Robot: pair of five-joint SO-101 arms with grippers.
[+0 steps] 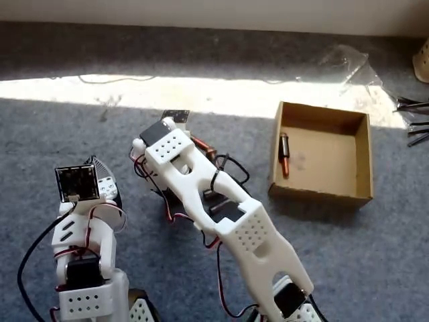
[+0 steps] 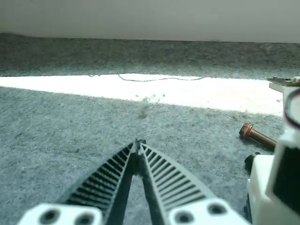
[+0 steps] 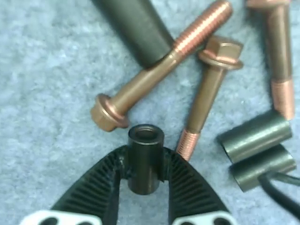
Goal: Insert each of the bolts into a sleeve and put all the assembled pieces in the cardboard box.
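My right gripper [image 3: 144, 159] is shut on a short dark sleeve [image 3: 145, 135], held upright just over the grey carpet. Past it lie three copper bolts [image 3: 157, 77], [image 3: 211, 89], [image 3: 280, 51], a longer dark sleeve [image 3: 133, 26] against one bolt's shank, and two short sleeves [image 3: 255, 136], [image 3: 262, 165]. From above, the right arm [image 1: 201, 181] covers this pile, and one bolt [image 1: 201, 144] peeks out. The cardboard box [image 1: 362, 161] to the right holds one assembled piece [image 1: 284, 154]. My left gripper [image 2: 139, 145] is shut with nothing in it, low over bare carpet, a bolt [image 2: 255, 135] off to its side.
A bright sunlit strip [image 1: 201, 94] crosses the carpet beyond the arms. A clear plastic bag [image 1: 348, 64] and dark tools [image 1: 412, 124] lie behind and beside the box. A black cable [image 3: 276, 187] runs close to the two short sleeves.
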